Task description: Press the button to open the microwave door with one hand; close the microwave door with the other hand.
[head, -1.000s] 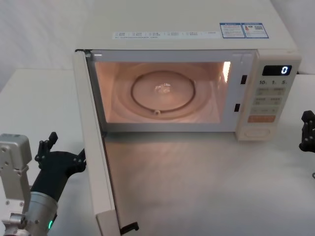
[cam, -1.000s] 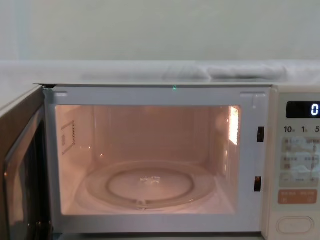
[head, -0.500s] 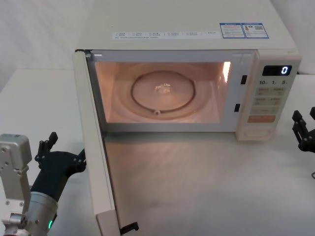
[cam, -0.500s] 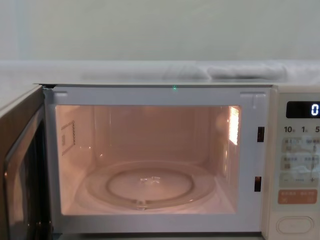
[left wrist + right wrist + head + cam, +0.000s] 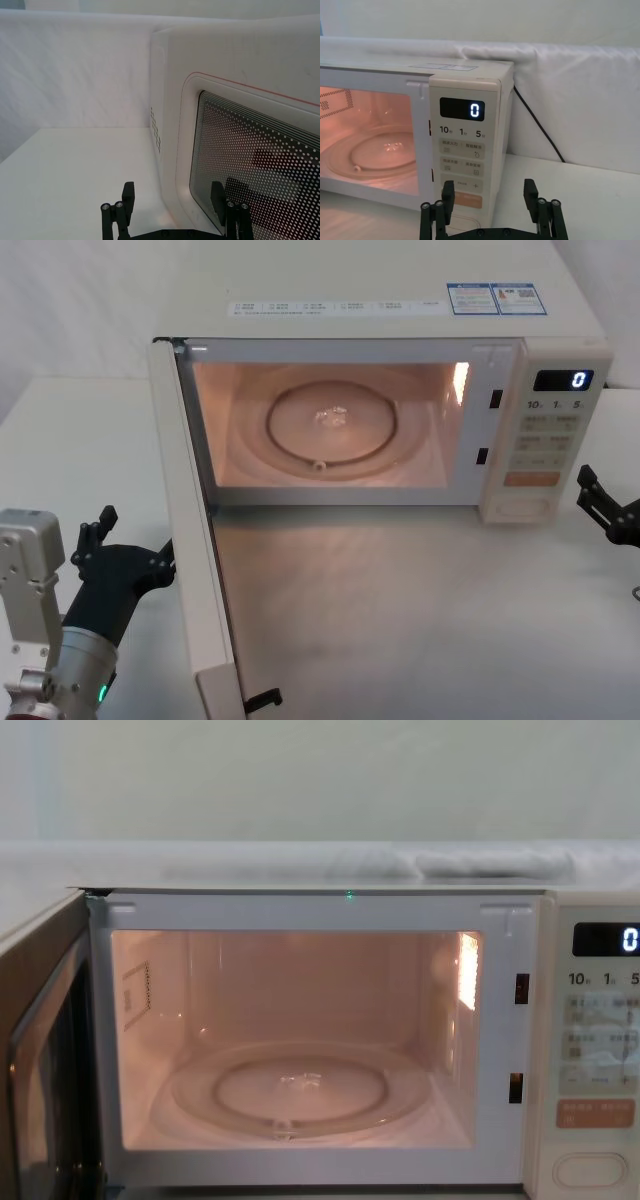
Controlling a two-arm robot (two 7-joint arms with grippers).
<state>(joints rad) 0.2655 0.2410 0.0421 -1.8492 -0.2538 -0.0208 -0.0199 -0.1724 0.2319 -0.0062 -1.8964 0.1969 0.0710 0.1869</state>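
Note:
The microwave door (image 5: 192, 540) stands swung open toward me on the left; its metallic inner face (image 5: 40, 1060) shows in the chest view. My left gripper (image 5: 122, 540) is open beside the door's outer side. In the left wrist view the left gripper (image 5: 172, 200) sits close to the dotted window (image 5: 250, 165), with nothing between its fingers. The button (image 5: 523, 508), a wide oval cream key, sits at the bottom of the control panel (image 5: 590, 1169). My right gripper (image 5: 608, 505) hovers open just right of the panel, apart from it; the right gripper (image 5: 489, 192) faces the panel's lower corner.
The lit cavity (image 5: 330, 430) holds a glass turntable (image 5: 300, 1088). The display (image 5: 469, 109) reads 0, and an orange key (image 5: 532, 480) lies above the button. A black cable (image 5: 540, 127) runs down the white backdrop behind the microwave. White tabletop (image 5: 420, 620) spreads in front.
The right gripper's fingers have spread from shut to open, and it has shifted slightly left toward the control panel. The left arm and the door have not moved.

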